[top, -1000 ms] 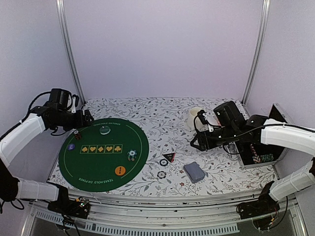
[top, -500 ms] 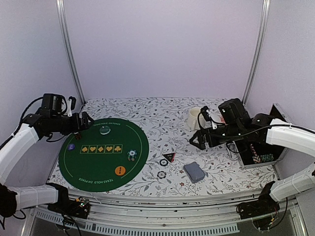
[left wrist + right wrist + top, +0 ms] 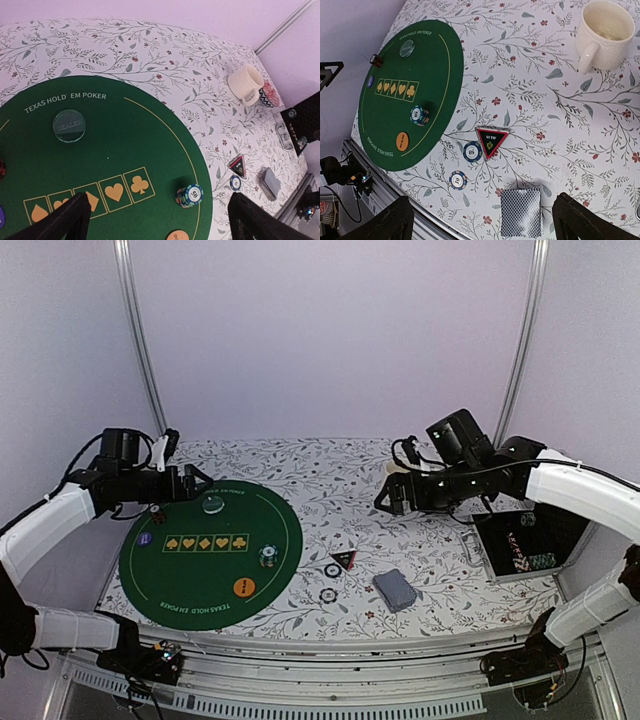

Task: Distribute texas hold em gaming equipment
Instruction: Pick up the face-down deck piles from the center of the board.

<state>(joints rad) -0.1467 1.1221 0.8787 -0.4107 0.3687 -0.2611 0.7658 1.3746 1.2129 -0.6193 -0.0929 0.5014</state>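
The desk (image 3: 330, 465), covered in a floral cloth, carries everything. Both arms hang above it. The left jaws are over the 10 o'clock edge of the mat, spread wide and grasping nothing. The right jaws are beside the mug, also released and empty.

A round green poker mat (image 3: 215, 575) fills the desk's 8 o'clock part, with a row of five yellow suit marks across its middle. An open black case (image 3: 497, 550) stands at the desk's 3 o'clock edge. The cream mug (image 3: 602, 30) sits upright toward 1 o'clock.

The deck of grey-blue-backed cards (image 3: 395, 590) lies off the mat, at the desk's 5 o'clock. The black-and-red triangular marker (image 3: 344, 560) lies flat at 10 o'clock from the deck, between deck and mat.

On the mat:
- One chip stack (image 3: 267, 556) stands at 3 o'clock.
- The orange disc (image 3: 243, 587) lies at 5 o'clock.
- The clear disc (image 3: 212, 505) lies at 12 o'clock.
- A stack of red chips and a purple chip (image 3: 370, 81) lie at the 10 o'clock rim.

One loose chip (image 3: 332, 570) touches the marker at its 8 o'clock. A second loose chip (image 3: 328, 595) lies apart at the marker's 6 o'clock.
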